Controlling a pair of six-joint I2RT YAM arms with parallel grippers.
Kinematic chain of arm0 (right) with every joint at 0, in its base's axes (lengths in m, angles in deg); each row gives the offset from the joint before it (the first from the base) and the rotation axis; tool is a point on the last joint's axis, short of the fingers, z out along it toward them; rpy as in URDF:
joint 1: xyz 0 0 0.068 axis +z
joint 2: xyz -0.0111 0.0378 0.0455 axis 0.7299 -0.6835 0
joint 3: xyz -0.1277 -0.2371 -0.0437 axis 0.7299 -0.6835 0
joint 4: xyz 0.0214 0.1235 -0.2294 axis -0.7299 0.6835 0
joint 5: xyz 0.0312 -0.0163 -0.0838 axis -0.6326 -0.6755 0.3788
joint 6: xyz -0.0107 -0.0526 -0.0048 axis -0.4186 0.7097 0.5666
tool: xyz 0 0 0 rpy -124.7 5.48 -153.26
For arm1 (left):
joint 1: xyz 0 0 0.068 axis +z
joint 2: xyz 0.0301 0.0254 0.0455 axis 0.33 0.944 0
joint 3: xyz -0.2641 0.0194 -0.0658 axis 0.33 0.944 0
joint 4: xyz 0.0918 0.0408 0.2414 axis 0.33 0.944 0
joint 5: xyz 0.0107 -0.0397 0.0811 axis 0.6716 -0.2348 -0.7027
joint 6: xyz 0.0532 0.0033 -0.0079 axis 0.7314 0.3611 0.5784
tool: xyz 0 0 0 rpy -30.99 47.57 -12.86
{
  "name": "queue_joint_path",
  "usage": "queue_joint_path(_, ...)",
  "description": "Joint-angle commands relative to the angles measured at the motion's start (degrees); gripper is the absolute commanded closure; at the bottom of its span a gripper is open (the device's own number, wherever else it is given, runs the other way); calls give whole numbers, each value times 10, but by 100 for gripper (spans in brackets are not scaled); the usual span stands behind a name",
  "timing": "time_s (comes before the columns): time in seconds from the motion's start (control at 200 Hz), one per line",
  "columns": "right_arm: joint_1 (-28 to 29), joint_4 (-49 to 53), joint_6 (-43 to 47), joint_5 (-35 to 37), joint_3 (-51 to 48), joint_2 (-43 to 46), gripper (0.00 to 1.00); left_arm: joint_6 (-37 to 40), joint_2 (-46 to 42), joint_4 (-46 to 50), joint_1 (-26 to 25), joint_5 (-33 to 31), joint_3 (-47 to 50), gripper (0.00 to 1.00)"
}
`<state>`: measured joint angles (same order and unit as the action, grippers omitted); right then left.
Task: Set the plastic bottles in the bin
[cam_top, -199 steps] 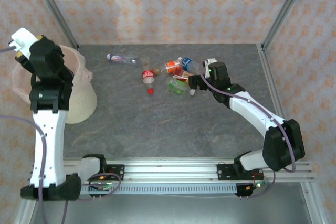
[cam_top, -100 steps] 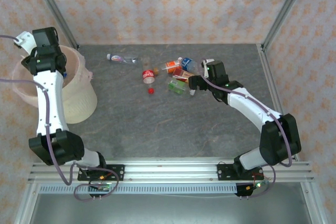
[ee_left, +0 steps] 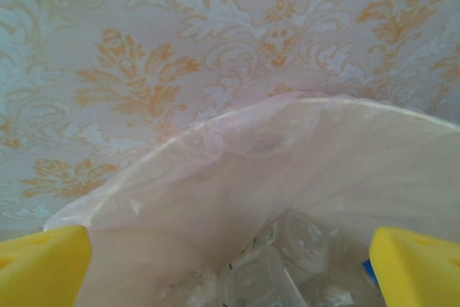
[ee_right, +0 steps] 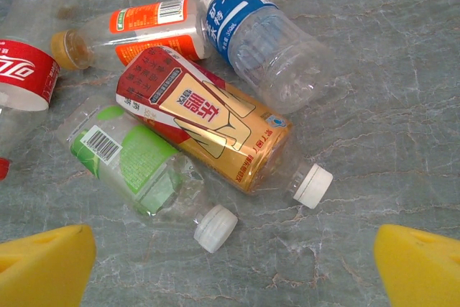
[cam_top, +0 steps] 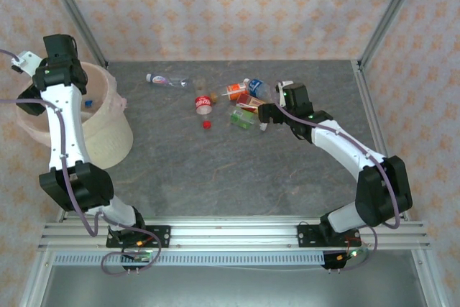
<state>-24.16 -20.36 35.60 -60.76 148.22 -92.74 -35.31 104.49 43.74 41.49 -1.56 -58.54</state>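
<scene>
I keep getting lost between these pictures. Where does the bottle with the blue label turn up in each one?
Top external: the blue-labelled bottle lies a little above and right of the picture's centre.
Right wrist: the same bottle lies in the upper middle, its neck pointing up-left.
Shared landmark: the orange-labelled bottle lies right beside its neck end in both views.

Left wrist view: the left fingers are cut off by the lower edge, with yellow tips seen at both corners. The near rim of the bin is cropped below. The bottles inside are blurred and their labels cannot be made out.

Top view: part of the bin's rim is covered by the left arm.

Right wrist view: the red-labelled bottle is cut by the left edge. The orange-labelled bottle is partly hidden under the red-and-gold bottle. The right fingers are cropped at the bottom.
</scene>
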Motion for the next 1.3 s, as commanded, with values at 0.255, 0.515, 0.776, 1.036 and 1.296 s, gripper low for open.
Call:
queue_joint_path(0.255, -4, 95, 111, -24, 72, -85, 4, 27, -83, -39, -102, 190, 8, 0)
queue_joint_path(0.515, -36, 171, 171, -8, 160, -175, 12, 2, -133, -129, -194, 374, 90, 0)
queue_joint_path(0.776, -72, 281, 337, -61, 264, -277, 28, -99, -178, -233, -221, 557, 227, 0)
queue_joint_path(1.036, -72, 354, 460, -41, 351, -366, 28, -107, -188, -237, -270, 581, 259, 0)
queue_joint_path(1.296, -72, 353, 523, -71, 353, -391, 35, -109, -148, -240, -287, 586, 245, 0)
